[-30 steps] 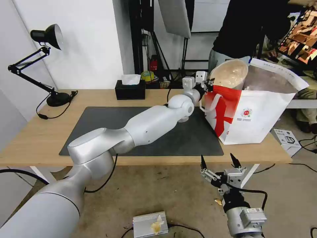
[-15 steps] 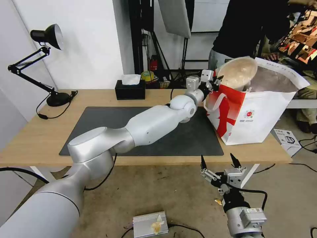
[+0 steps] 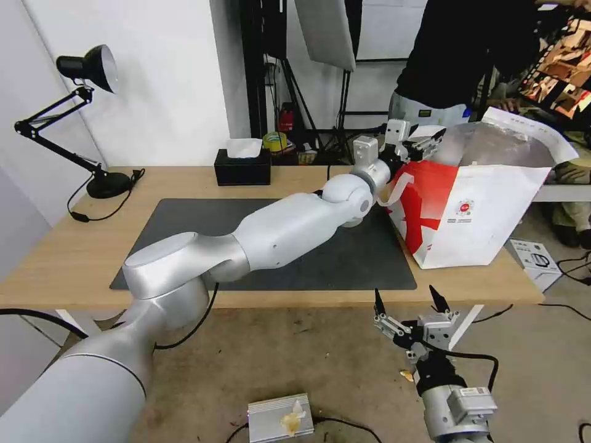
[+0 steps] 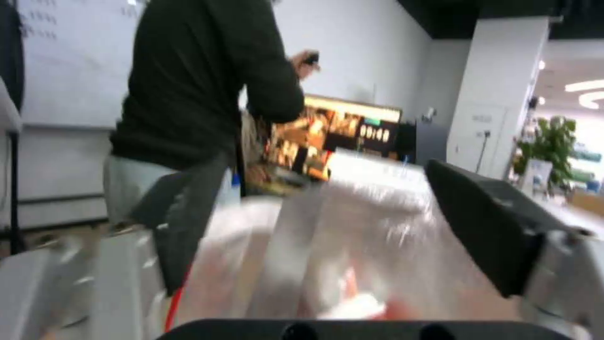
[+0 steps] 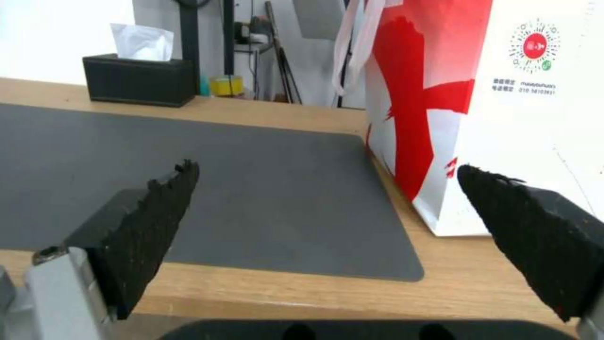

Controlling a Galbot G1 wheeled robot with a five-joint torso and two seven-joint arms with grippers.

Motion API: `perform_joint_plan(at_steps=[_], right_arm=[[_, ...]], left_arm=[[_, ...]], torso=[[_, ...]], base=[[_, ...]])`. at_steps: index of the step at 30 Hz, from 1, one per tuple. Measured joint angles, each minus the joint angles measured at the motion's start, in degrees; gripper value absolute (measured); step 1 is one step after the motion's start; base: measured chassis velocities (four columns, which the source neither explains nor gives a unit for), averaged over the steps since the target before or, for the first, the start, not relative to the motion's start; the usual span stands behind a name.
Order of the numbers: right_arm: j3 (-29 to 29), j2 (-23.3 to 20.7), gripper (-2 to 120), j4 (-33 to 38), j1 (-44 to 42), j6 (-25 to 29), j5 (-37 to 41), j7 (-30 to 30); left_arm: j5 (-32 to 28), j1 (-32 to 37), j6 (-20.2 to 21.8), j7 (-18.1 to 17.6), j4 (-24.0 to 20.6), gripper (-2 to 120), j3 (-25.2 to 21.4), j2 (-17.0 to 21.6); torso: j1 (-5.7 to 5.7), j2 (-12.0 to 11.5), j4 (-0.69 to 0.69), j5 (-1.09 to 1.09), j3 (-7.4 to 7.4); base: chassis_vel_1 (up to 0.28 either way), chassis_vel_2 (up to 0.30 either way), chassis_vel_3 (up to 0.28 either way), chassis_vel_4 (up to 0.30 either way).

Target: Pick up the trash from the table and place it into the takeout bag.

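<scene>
The takeout bag, white with red panels and a foil lining, stands on the right end of the table. My left arm reaches across the dark mat to the bag's near top rim. There my left gripper hangs open over the mouth with nothing between its fingers. The trash is hidden; a blurred white-and-red shape lies low inside the lining. My right gripper waits open just in front of the table's front edge, facing the bag's red side.
A black tissue box and a black desk lamp stand along the table's back. A person in dark clothes stands just behind the bag. A silver box and cables lie on the floor in front.
My left gripper rose and moved right over the bag's mouth and opened. The beige bowl it held has gone out of sight. The right arm stayed still.
</scene>
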Motion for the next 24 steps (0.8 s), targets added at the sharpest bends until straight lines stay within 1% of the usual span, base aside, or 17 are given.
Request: perform_joint_plan(at_steps=[1, 2, 3, 5, 6, 7, 8, 10, 11, 13, 14, 15, 16, 20, 21, 23, 24], right_arm=[[0.0, 0.0, 100, 0.0, 0.0, 0.0, 0.0, 0.0], [0.0, 0.0, 100, 0.0, 0.0, 0.0, 0.0, 0.0], [0.0, 0.0, 100, 0.0, 0.0, 0.0, 0.0, 0.0], [0.0, 0.0, 100, 0.0, 0.0, 0.0, 0.0, 0.0], [0.0, 0.0, 100, 0.0, 0.0, 0.0, 0.0, 0.0], [0.0, 0.0, 100, 0.0, 0.0, 0.0, 0.0, 0.0], [0.0, 0.0, 100, 0.0, 0.0, 0.0, 0.0, 0.0], [0.0, 0.0, 100, 0.0, 0.0, 0.0, 0.0, 0.0], [0.0, 0.0, 100, 0.0, 0.0, 0.0, 0.0, 0.0], [0.0, 0.0, 100, 0.0, 0.0, 0.0, 0.0, 0.0], [0.0, 0.0, 100, 0.0, 0.0, 0.0, 0.0, 0.0], [0.0, 0.0, 100, 0.0, 0.0, 0.0, 0.0, 0.0], [0.0, 0.0, 100, 0.0, 0.0, 0.0, 0.0, 0.0], [0.0, 0.0, 100, 0.0, 0.0, 0.0, 0.0, 0.0], [0.0, 0.0, 100, 0.0, 0.0, 0.0, 0.0, 0.0], [0.0, 0.0, 100, 0.0, 0.0, 0.0, 0.0, 0.0], [0.0, 0.0, 100, 0.0, 0.0, 0.0, 0.0, 0.0]], left_arm=[[0.3, -0.2, -0.3, -1.9, -2.0, 95, -0.6, 0.5], [0.3, -0.2, -0.3, -1.9, -2.0, 95, -0.6, 0.5], [0.7, -0.2, -0.4, -3.8, -3.7, 99, -1.2, 1.1], [1.9, -0.3, -1.1, -7.1, -6.7, 99, -2.3, 3.1], [2.5, -0.2, -1.4, -8.1, -8.3, 100, -2.7, 4.6], [2.5, -0.2, -1.4, -8.1, -8.3, 100, -2.7, 4.6], [2.6, -0.2, -1.6, -8.8, -9.4, 100, -3.0, 5.5], [3.3, 0.4, -1.9, -11.5, -12.8, 100, -3.7, 8.2], [3.3, 0.4, -1.9, -11.5, -12.8, 100, -3.7, 8.2], [4.8, 1.3, -2.1, -13.3, -15.8, 100, -4.3, 10.6], [6.7, 2.2, -2.4, -14.4, -18.0, 100, -4.7, 12.4], [7.6, 2.6, -2.5, -15.0, -19.0, 100, -4.8, 13.2], [7.6, 2.6, -2.5, -15.0, -19.0, 100, -4.8, 13.2], [14.7, 5.6, -2.7, -18.1, -25.3, 100, -6.1, 18.8], [14.7, 5.6, -2.7, -18.1, -25.3, 100, -6.1, 18.8], [16.1, 6.3, -2.8, -18.5, -26.9, 100, -6.5, 20.4], [17.1, 7.4, -2.8, -19.0, -28.6, 100, -7.2, 22.1]], torso=[[0.0, 0.0, 0.0, 0.0, 0.0], [0.0, 0.0, 0.0, 0.0, 0.0], [0.0, 0.0, -0.01, 0.0, -0.01], [-0.01, 0.0, -0.03, 0.0, -0.01], [0.0, 0.0, -0.01, 0.0, 0.0], [0.0, 0.0, -0.01, 0.0, 0.0], [0.0, 0.0, 0.0, 0.0, 0.0], [0.0, 0.0, 0.02, -0.02, -0.01], [0.0, 0.0, 0.02, -0.02, -0.01], [0.0, 0.0, 0.01, -0.02, 0.0], [0.0, 0.0, -0.01, -0.02, 0.0], [0.0, 0.0, -0.01, -0.02, 0.0], [0.0, 0.0, -0.01, -0.02, 0.0], [-0.01, 0.0, 0.0, -0.03, 0.0], [-0.01, 0.0, 0.0, -0.03, 0.0], [0.0, 0.0, 0.0, -0.02, 0.0], [0.0, 0.0, 0.0, -0.02, 0.0]], base=[[0.0, 0.0, 0.0, 0.0], [0.0, 0.0, 0.0, 0.0], [0.0, 0.0, 0.0, 0.0], [0.0, 0.0, 0.0, 0.0], [0.0, 0.0, 0.0, 0.0], [0.0, 0.0, 0.0, 0.0], [0.0, 0.0, 0.0, 0.0], [0.0, 0.0, 0.0, 0.0], [0.0, 0.0, 0.0, 0.0], [0.0, 0.0, 0.0, 0.0], [0.0, 0.0, 0.0, 0.0], [0.0, 0.0, 0.0, 0.0], [0.0, 0.0, 0.0, 0.0], [0.0, 0.0, 0.0, 0.0], [0.0, 0.0, 0.0, 0.0], [0.0, 0.0, 0.0, 0.0], [0.0, 0.0, 0.0, 0.0]])
